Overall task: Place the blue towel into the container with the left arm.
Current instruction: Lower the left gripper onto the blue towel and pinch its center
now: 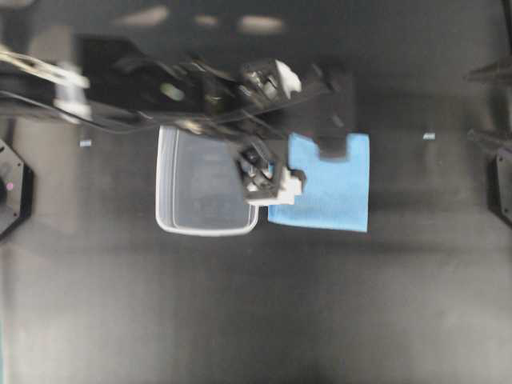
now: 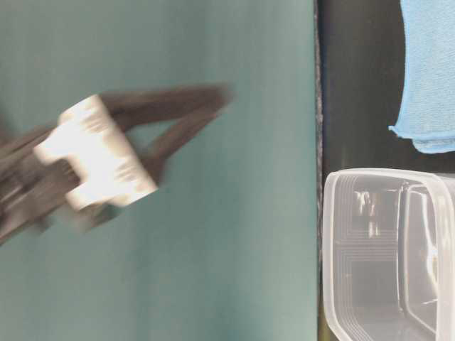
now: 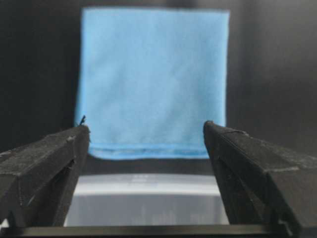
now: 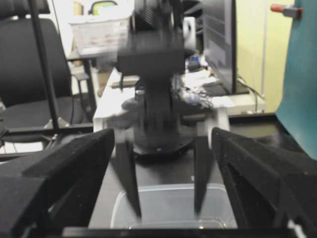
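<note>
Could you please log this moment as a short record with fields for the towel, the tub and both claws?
towel: blue towel lies flat on the black table, not gripped
container: clear container beside the towel, nothing inside
left claw: left claw open, above the towel, facing it
right claw: right claw open, holding nothing, facing the left arm
task status: towel not yet in the container
</note>
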You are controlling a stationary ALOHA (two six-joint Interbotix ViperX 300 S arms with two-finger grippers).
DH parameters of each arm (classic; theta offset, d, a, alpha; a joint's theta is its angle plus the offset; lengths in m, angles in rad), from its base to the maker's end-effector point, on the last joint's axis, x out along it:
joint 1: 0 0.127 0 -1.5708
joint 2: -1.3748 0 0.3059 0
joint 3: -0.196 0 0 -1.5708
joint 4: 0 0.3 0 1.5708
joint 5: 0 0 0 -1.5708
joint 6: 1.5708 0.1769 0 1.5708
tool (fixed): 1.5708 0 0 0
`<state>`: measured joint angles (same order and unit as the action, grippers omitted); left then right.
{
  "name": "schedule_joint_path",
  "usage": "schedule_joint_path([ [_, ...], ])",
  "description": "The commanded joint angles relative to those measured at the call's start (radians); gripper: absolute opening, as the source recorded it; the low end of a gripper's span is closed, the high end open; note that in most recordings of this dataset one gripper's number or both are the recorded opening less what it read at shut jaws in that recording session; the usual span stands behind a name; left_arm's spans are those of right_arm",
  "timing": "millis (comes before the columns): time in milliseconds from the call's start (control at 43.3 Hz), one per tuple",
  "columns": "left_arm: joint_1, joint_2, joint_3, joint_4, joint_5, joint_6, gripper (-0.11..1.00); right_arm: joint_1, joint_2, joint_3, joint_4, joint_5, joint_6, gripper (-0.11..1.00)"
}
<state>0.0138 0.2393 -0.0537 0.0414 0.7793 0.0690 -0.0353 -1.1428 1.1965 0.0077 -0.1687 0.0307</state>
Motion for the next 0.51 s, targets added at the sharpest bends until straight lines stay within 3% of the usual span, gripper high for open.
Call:
schedule_joint_path([
  [0,-0.005,0.109,-0.071,0.003,0.000,0.023,0.89,-0.002,0.006,-0.008,0.003,-0.006,-0.002,0.76],
  [162,-0.005,0.236,-0.118,0.003,-0.005,0.034,0.89,0.008,0.006,-0.008,0.003,-0.005,0.000,0.76],
  [485,-0.009,0.339,-0.112,0.003,-0.080,0.034,0.89,0.014,0.002,-0.008,0.002,-0.006,0.000,0.76],
])
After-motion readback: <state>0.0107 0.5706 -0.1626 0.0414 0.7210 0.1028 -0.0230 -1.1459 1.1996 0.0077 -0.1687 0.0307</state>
